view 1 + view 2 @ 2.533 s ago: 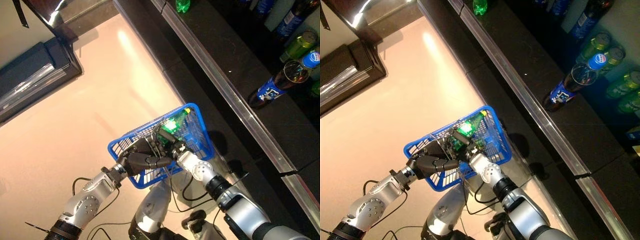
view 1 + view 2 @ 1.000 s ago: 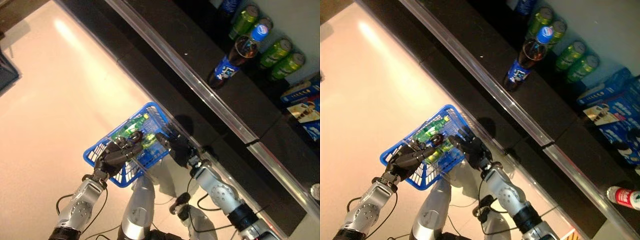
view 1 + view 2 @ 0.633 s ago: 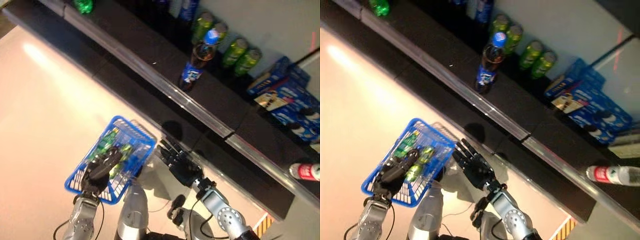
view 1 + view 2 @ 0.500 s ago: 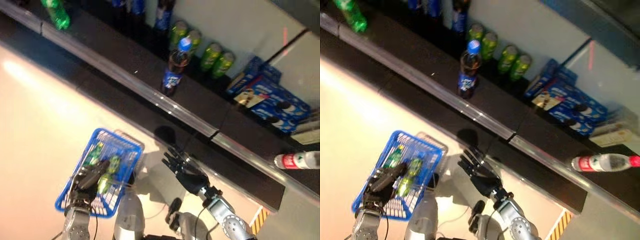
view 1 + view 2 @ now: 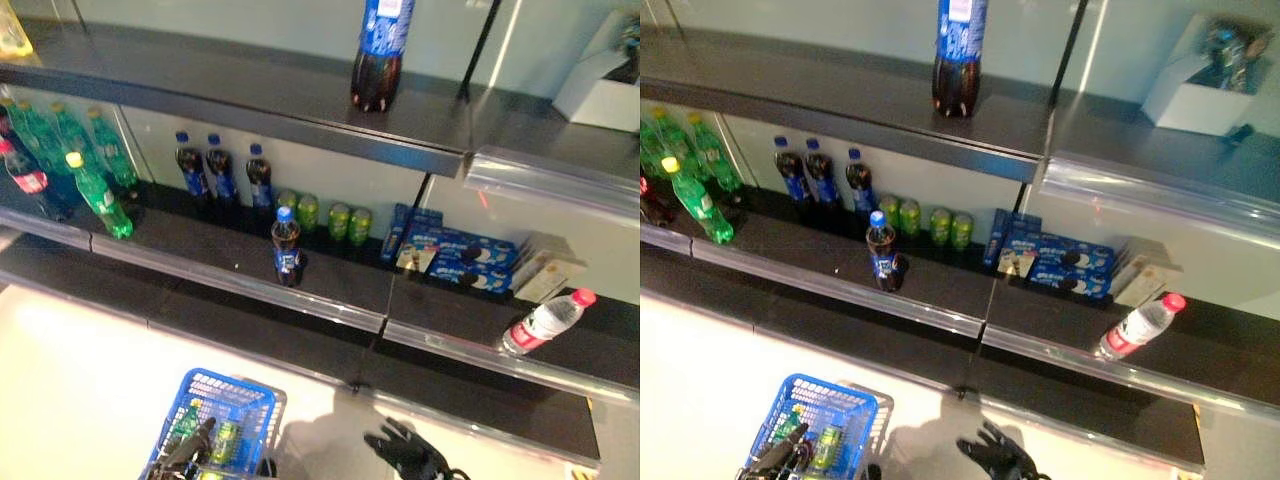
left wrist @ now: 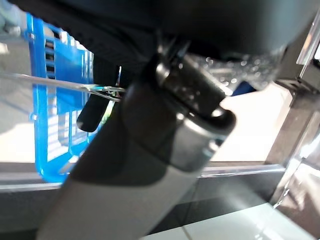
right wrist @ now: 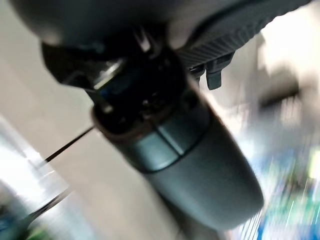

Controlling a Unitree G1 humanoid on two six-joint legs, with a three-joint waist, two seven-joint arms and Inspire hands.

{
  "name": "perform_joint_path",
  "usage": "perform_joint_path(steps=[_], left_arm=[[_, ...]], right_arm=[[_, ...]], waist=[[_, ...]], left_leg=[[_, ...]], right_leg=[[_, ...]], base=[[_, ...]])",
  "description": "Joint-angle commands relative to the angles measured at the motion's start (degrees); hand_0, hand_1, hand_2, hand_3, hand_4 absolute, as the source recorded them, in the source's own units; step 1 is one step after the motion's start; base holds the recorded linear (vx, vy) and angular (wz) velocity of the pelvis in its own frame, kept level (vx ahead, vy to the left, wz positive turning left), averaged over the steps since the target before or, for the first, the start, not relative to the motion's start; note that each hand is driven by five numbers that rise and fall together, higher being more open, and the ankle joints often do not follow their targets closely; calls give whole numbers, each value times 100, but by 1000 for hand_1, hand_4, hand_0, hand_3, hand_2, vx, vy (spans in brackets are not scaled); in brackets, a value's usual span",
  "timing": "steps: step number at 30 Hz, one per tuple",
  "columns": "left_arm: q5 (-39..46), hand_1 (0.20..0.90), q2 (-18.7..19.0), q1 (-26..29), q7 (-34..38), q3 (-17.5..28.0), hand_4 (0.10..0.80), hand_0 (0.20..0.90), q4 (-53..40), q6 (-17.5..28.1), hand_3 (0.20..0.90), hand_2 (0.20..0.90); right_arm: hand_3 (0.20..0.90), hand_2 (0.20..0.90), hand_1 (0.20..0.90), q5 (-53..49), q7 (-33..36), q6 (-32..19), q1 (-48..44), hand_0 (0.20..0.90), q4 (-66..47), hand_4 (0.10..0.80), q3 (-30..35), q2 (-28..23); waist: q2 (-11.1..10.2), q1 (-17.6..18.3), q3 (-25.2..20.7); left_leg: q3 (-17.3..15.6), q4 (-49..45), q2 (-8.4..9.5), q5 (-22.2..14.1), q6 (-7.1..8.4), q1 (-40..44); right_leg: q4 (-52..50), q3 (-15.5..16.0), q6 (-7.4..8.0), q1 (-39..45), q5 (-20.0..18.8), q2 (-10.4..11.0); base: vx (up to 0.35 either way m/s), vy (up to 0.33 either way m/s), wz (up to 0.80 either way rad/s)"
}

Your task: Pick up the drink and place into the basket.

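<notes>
Left hand [image 5: 190, 448] curls round the wire handle of the blue basket [image 5: 243, 397], carrying the green bottle and cans inside; beside the basket, the right hand [image 5: 405, 452] hangs spread and empty.

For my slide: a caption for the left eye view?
Blue basket holding green bottle and cans, open right hand beside it, below drink shelves.

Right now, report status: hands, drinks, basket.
Left hand at blue basket, grip unclear. Right hand open, empty, beside it. Green bottle and cans already in basket. Cola bottle stands at front of shelf ahead; nothing in the way.
</notes>
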State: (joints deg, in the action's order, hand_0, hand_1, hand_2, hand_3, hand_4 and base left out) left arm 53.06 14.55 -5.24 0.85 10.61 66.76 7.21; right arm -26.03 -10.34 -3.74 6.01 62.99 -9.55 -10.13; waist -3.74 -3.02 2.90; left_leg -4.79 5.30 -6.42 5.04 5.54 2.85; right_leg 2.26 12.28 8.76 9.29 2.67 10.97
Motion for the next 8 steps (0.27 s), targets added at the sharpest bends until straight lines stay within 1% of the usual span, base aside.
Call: perform_joint_path(steps=[1, 2, 4, 8], left_arm=[[-584, 300, -218, 271, -228, -144, 100, 300, 273, -121, 200, 300], [-622, 300, -264, 289, -299, -162, 100, 300, 426, -103, 200, 300], [-555, 300, -307, 288, -381, -199, 100, 300, 570, -107, 200, 300], [-528, 300, -327, 303, -384, -163, 100, 300, 677, -131, 200, 300]], right_arm=[[900, 900, 900, 511, 524, -421, -188, 900, 82, 800, 214, -114], [900, 900, 900, 656, 641, -560, -168, 900, 377, 800, 339, -91], [900, 900, 900, 757, 763, -628, -150, 900, 662, 800, 484, -70], [900, 900, 900, 1039, 770, -707, -145, 900, 817, 800, 556, -70]], waist=[[194, 23, 49], [220, 56, 29], [251, 86, 5], [286, 114, -13]], left_leg=[[-257, -30, -403, -131, 88, 170], [-300, -30, -413, -146, 80, 181], [-314, -30, -402, -164, 70, 178], [-325, -30, -386, -180, 72, 153]], right_leg=[[66, 75, 44, -208, -650, 293], [80, 69, 45, -216, -658, 291], [111, 48, 45, -233, -676, 285], [155, 17, 45, -271, -701, 288]], base=[[-8, -1, -21], [-8, 1, -20], [-7, 6, -16], [-6, 10, -7]])
